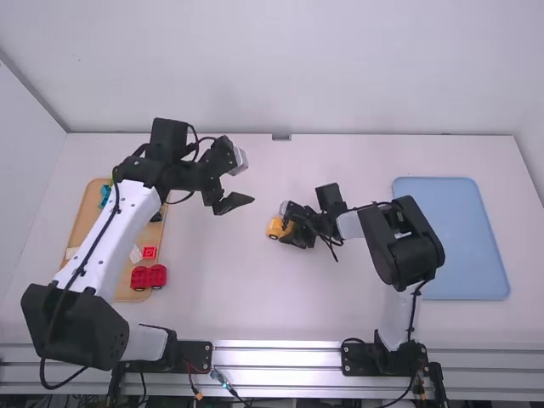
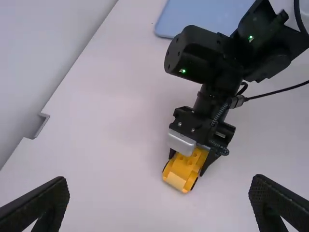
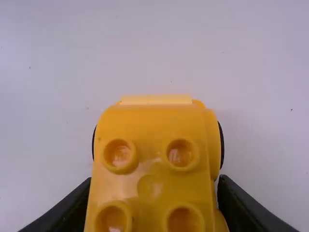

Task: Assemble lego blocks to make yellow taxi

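1. One yellow toy car (image 1: 276, 228), with studs on top, is near the white table's (image 1: 221, 289) middle.
2. The right gripper's (image 1: 291, 226) fingers clasp its sides.
3. The left gripper (image 1: 233, 203) hangs nearby, fingers wide apart.
4. Farther out, a wooden tray (image 1: 87, 212) and blue tray (image 1: 450, 238) flank them.

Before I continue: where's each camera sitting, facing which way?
High view: above and behind the arms, looking forward, down at the table; both arms show.
Left wrist view: on that wrist, looking across at the yellow car; left gripper shows.
Right wrist view: on that wrist, close over the car; right gripper shows.
Both wrist views share the car.
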Controlling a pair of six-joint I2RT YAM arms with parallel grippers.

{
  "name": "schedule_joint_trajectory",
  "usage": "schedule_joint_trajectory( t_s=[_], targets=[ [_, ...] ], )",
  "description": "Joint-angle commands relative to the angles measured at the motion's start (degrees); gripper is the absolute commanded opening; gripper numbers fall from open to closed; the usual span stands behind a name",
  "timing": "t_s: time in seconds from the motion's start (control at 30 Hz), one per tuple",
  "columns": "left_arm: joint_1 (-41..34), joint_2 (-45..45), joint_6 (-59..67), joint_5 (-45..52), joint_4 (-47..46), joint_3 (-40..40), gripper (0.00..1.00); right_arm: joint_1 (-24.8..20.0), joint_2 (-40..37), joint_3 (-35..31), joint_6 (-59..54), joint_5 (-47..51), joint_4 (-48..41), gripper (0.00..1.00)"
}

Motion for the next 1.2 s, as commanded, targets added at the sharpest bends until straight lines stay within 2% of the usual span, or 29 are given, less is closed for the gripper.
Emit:
schedule_joint_trajectory(
  t_s=[0.0,0.03,0.1,0.17,0.3,0.43,0.53,0.57,0.63,0.67,0.73,0.83,0.97,1.03,1.07,1.1,1.13,1.17],
  targets=[
    [0.1,-1.4,-0.2,1.9,0.0,0.3,0.99,-2.2,-1.6,3.8,-0.1,-0.2,-3.7,0.44],
    [0.1,-1.4,-0.2,1.9,0.0,0.3,0.99,-2.2,-1.6,3.8,-0.1,-0.2,-3.7,0.44],
    [0.2,-1.3,-0.2,1.9,0.6,0.3,0.99,-5.3,-6.2,6.4,-4.6,0.3,-12.9,0.41],
    [0.5,-1.3,-0.2,1.9,0.9,0.3,0.99,-7.2,-8.4,7.3,-7.3,1.4,-17.1,0.40],
    [0.5,-1.2,-0.2,-2.1,2.3,0.3,0.99,-15.3,-15.5,7.9,-8.2,9.5,-25.0,0.37],
    [0.2,-0.9,-0.2,-5.5,3.9,0.2,0.99,-26.1,-20.8,7.6,-1.9,17.8,-29.0,0.37],
    [0.2,0.2,-0.2,-5.5,5.9,0.2,0.99,-36.1,-21.0,7.3,3.1,18.4,-28.7,0.37],
    [0.2,0.2,-0.2,-5.5,5.9,0.2,0.99,-36.6,-21.0,7.2,3.4,18.4,-28.6,0.38],
    [0.2,1.5,-0.2,-5.5,7.8,0.2,0.99,-44.1,-20.5,4.7,9.6,18.2,-24.3,0.39],
    [0.2,1.6,-0.2,-5.5,7.9,0.2,0.99,-44.5,-20.5,4.5,9.9,18.2,-23.9,0.40],
    [0.2,2.7,-0.2,-5.6,9.6,0.2,0.99,-49.1,-19.9,1.5,13.4,18.1,-18.7,0.41],
    [0.2,4.5,-0.2,-5.6,12.4,0.2,0.99,-52.7,-18.1,-1.6,16.5,18.2,-12.7,0.40],
    [0.2,5.8,-0.2,-5.6,13.6,0.2,0.99,-55.0,-14.9,-3.2,19.4,18.2,-9.5,0.36],
    [0.2,6.3,-1.4,-5.4,14.0,0.2,0.99,-55.7,-13.1,-3.8,21.0,18.2,-8.5,0.37],
    [0.2,6.3,-4.2,-5.9,14.7,0.3,0.99,-55.8,-12.4,-4.3,21.4,18.2,-8.2,0.43],
    [0.2,6.3,-7.8,-7.3,15.4,0.3,0.99,-55.8,-12.0,-4.5,21.3,18.2,-8.5,0.53],
    [0.2,6.3,-9.7,-8.2,16.0,0.2,0.99,-55.7,-12.0,-4.5,21.4,18.3,-8.7,0.56],
    [0.2,6.3,-12.6,-9.9,16.9,0.2,0.99,-55.6,-12.0,-4.4,21.5,18.5,-8.9,0.63]
  ],
)
